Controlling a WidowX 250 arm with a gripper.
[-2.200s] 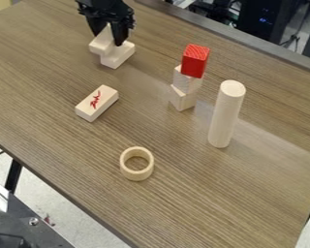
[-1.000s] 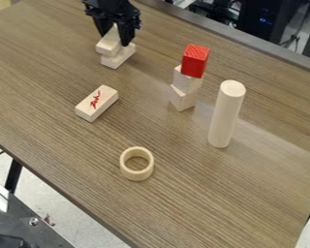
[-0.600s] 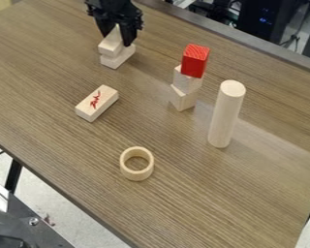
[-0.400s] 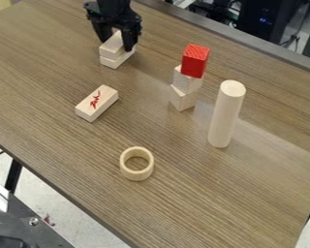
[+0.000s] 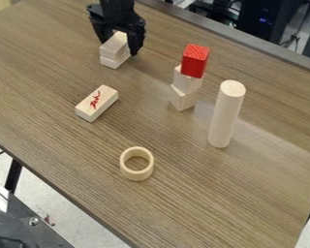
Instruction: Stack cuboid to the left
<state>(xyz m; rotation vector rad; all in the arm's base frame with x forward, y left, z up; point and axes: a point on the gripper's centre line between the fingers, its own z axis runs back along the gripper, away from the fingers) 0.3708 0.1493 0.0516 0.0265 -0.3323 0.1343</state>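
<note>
Pale wood for the upper cuboid (image 5: 114, 47), lying flat on the lower cuboid (image 5: 115, 61) towards the upper left of the worktop (image 5: 190, 193), long sides running much the same way. Around the upper cuboid, the pincer (image 5: 120, 47), fingers spread wide and, by the look of it, released. Contact at the far side hard to make out behind the dark fingers. Stacking all but done, most likely at the letting-go step. Next, rise straight up and clear, fingers kept apart; with any sideways drift, a risk of skewing or toppling the pair. Nearer the camera, apart from the stack, a red-marked cuboid (image 5: 96, 102). Off to the right, a red block (image 5: 195, 61) atop two pale blocks (image 5: 187, 81); beside them, an upright cylinder (image 5: 226, 115); lower down, a wooden ring (image 5: 137, 177). No call to touch any of these.
</note>
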